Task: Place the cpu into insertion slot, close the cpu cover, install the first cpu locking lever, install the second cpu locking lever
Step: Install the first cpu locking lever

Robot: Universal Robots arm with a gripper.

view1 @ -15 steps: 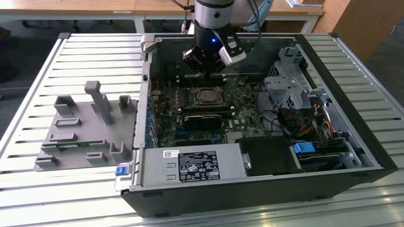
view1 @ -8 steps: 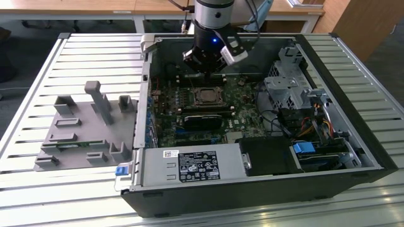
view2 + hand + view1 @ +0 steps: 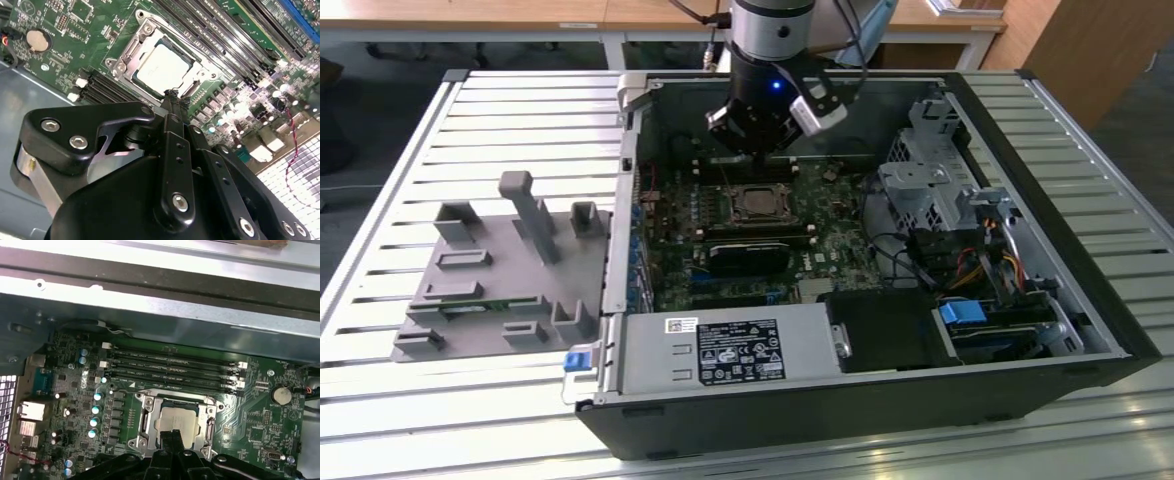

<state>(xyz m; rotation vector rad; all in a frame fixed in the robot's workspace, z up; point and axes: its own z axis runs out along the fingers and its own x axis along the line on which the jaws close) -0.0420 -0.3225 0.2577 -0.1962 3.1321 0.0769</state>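
Gripper [image 3: 170, 96]: fingers pinched together, nothing held, tip raised above cpu cover [image 3: 131, 46]; hangs over the board's far half in the exterior view.
Cpu [image 3: 163, 67]: seated in insertion slot [image 3: 148, 428], silver top showing thru cover window.
Cover: looks down flat; levers prob not latched, hard to tell.
Step tip: keep tip low & square to the frame edge, press slow, no side load on socket.
PC case [image 3: 1067, 390]: open, holds motherboard [image 3: 260, 415] w/ RAM slots [image 3: 170, 366] far of socket.
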